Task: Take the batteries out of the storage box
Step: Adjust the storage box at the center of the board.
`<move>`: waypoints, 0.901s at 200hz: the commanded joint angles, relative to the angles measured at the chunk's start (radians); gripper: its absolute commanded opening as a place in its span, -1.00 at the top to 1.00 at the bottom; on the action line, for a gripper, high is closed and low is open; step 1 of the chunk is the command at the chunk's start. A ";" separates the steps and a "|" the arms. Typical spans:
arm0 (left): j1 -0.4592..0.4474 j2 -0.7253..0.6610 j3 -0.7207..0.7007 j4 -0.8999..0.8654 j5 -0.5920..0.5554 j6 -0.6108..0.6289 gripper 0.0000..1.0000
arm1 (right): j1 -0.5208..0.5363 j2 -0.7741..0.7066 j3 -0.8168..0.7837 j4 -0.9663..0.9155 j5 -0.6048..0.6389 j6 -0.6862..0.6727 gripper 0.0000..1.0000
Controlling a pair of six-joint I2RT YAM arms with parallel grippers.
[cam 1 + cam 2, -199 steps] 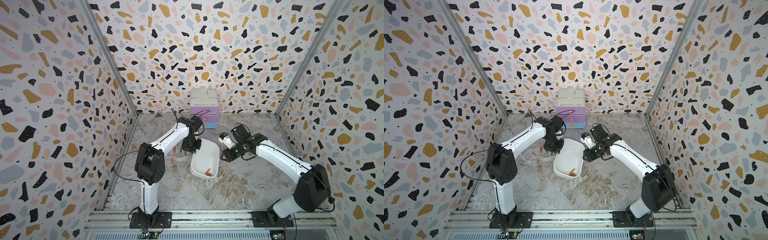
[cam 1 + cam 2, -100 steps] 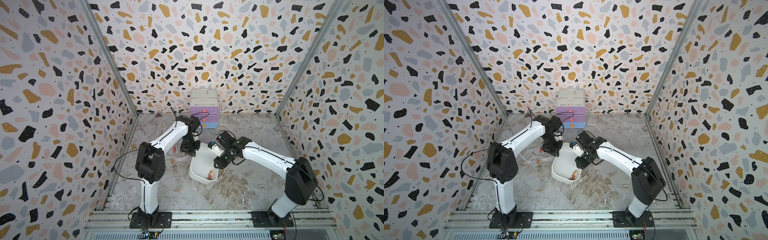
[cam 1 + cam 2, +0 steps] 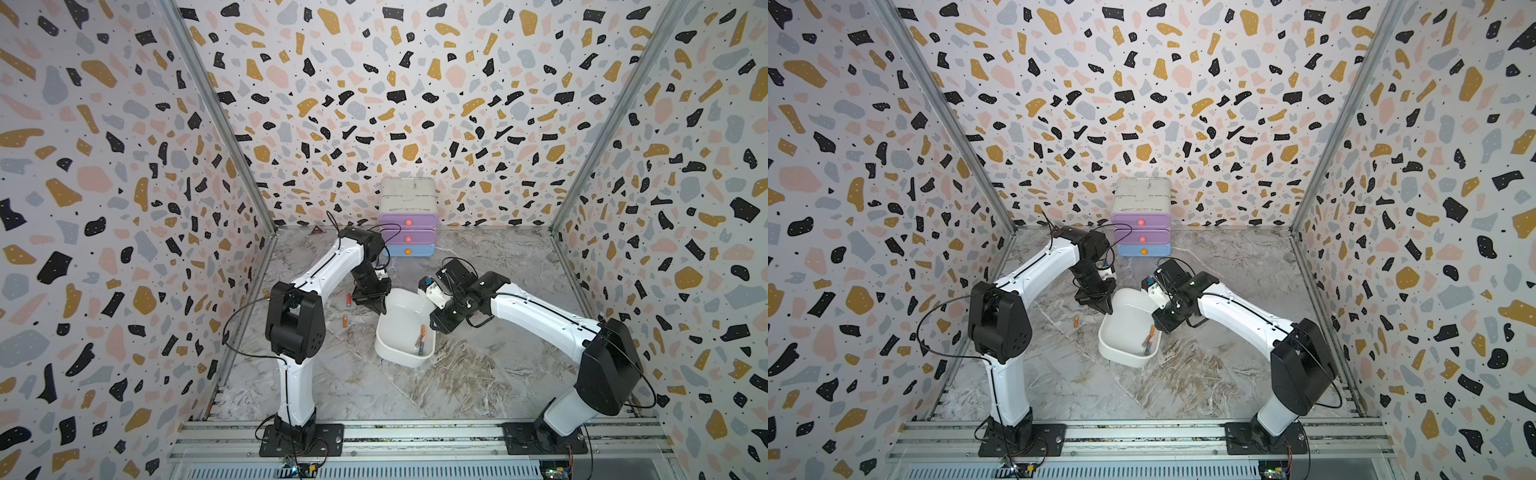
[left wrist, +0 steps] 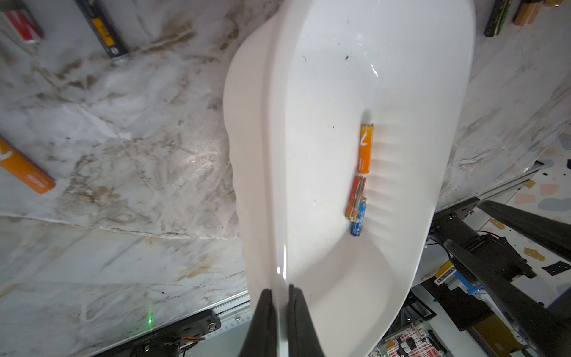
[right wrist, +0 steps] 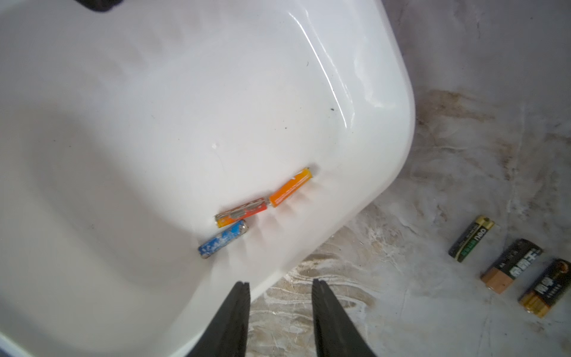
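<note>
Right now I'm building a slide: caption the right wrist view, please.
Past open right jaws: three batteries in the box, three loose batteries on the table.

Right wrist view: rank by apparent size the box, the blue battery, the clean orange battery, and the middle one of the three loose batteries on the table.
1. box, by far the largest.
2. middle loose battery, longer and thicker.
3. blue battery and orange battery: they look alike, so no ranking.
</note>
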 commanded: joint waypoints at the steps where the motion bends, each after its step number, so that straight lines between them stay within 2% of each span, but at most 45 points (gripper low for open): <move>1: -0.007 0.004 0.030 0.006 0.108 -0.029 1.00 | -0.001 -0.009 0.026 -0.005 0.018 -0.008 0.23; 60: -0.006 0.030 -0.008 0.068 0.118 -0.074 1.00 | -0.002 -0.015 0.030 -0.009 0.063 0.010 0.25; 75: -0.004 0.022 -0.051 0.135 0.229 -0.103 1.00 | -0.002 -0.011 0.037 -0.021 0.063 0.013 0.25; 86: -0.005 0.012 -0.058 0.151 0.213 -0.121 1.00 | -0.002 -0.019 0.032 -0.019 0.071 0.013 0.25; 114: 0.022 -0.019 -0.098 0.223 0.277 -0.183 1.00 | -0.003 -0.030 0.029 -0.021 0.094 0.006 0.26; 159: 0.015 0.003 -0.118 0.242 0.176 -0.175 1.00 | -0.004 -0.014 0.027 -0.021 0.102 0.009 0.26; 180: 0.004 -0.004 -0.135 0.295 0.052 -0.173 1.00 | -0.004 -0.018 0.027 -0.021 0.112 0.011 0.26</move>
